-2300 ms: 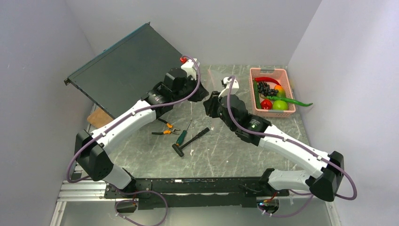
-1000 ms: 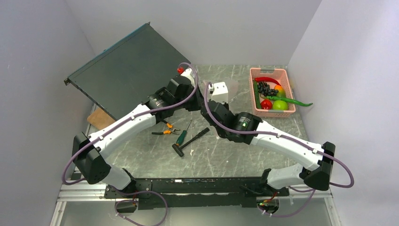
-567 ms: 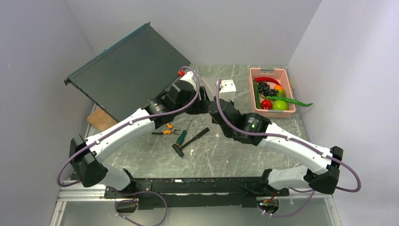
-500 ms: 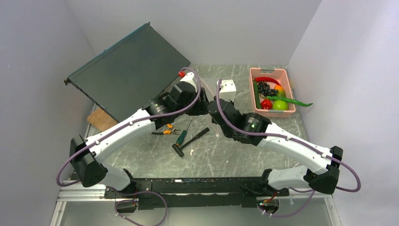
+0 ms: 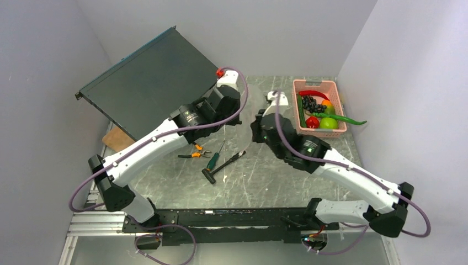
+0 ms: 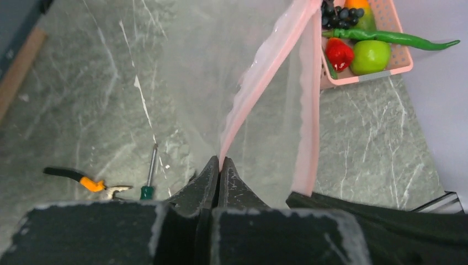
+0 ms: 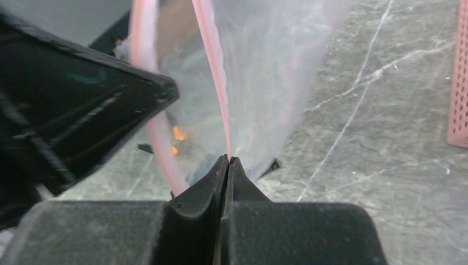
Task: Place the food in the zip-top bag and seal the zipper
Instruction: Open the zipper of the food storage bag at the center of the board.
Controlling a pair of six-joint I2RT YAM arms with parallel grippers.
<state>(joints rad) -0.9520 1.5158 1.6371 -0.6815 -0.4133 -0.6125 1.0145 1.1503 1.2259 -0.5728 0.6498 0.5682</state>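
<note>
Item one, on my screens: left hand (image 6: pixel 219 161) pressed shut on one lip of the pale pink zipper (image 6: pixel 258 72), right hand (image 7: pixel 228 160) pinching the opposite lip, and the clear zip-top bag (image 6: pixel 204 72) spread between them over the tabletop (image 5: pixel 265 182), mouth parted. Item two: I log the food (image 5: pixel 320 115), red chili (image 5: pixel 313 93), grape bunch (image 5: pixel 310 103), tomato (image 5: pixel 312 122) and green apple (image 5: pixel 328 123) among it, all in the pink basket (image 5: pixel 315 83) at far right, apart from the bag. Item three: pliers (image 5: pixel 193 154) and screwdriver (image 5: pixel 213 160), beside the left arm.
</note>
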